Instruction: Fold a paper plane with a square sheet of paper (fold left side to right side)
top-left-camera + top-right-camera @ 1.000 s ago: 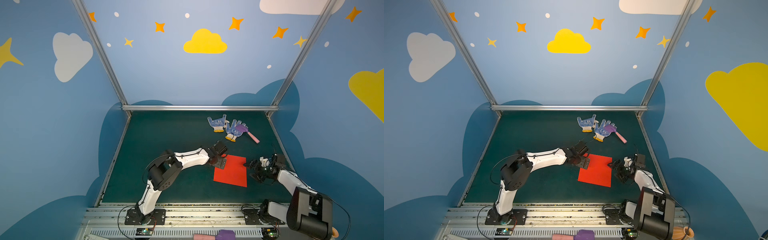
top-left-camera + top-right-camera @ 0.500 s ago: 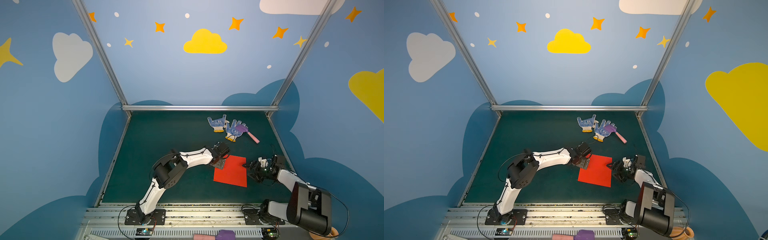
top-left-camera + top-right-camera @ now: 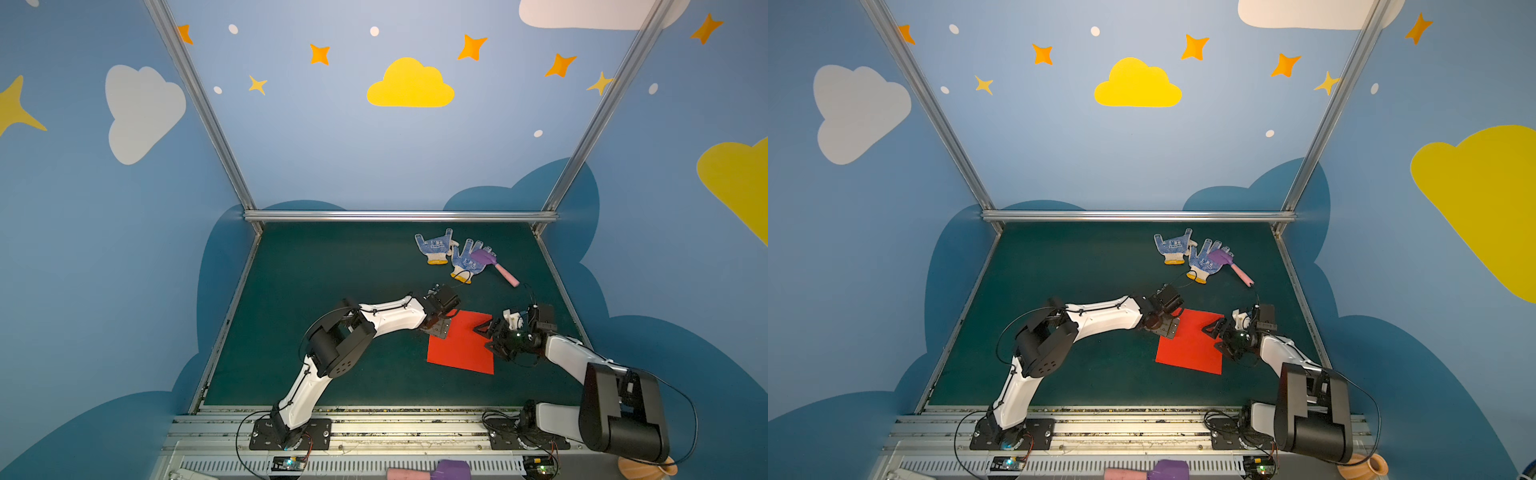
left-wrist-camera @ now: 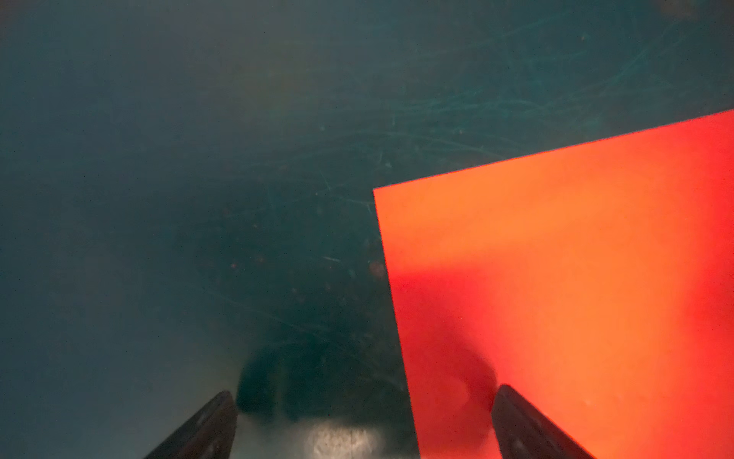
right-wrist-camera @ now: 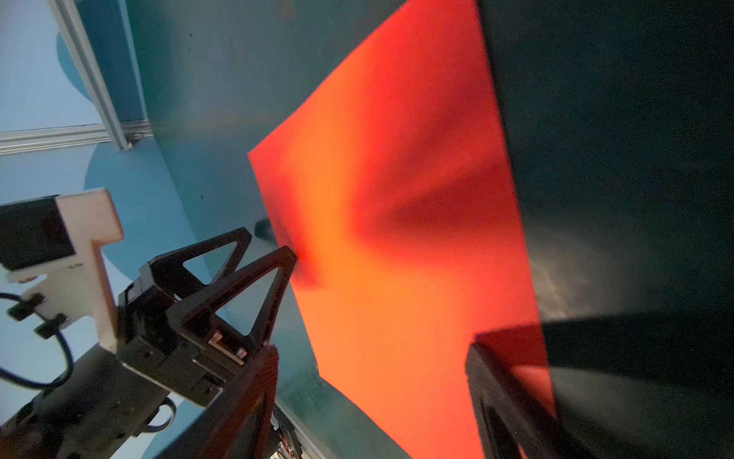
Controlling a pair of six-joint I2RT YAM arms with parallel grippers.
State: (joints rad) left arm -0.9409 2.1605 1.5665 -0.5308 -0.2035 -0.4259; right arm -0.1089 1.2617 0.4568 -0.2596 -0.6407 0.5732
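Left gripper [image 3: 437,329] is down low at the far left corner of the square sheet of paper [image 3: 459,347], jaws spread wide with nothing pinched. In my left wrist view one of its fingers [image 4: 206,425] is over bare bench [image 4: 198,198] and the other is over red, so the sheet's edge runs between the jaws. The sheet lies flat on the green bench, right of centre, nearer me. Right gripper [image 3: 487,337] is low at the sheet's right edge, jaws also wide apart and gripping nothing. In the right wrist view red paper fills the gap between them. Gloves [image 3: 451,255] and toy shovel [image 3: 496,266] sit further back, well apart from the sheet
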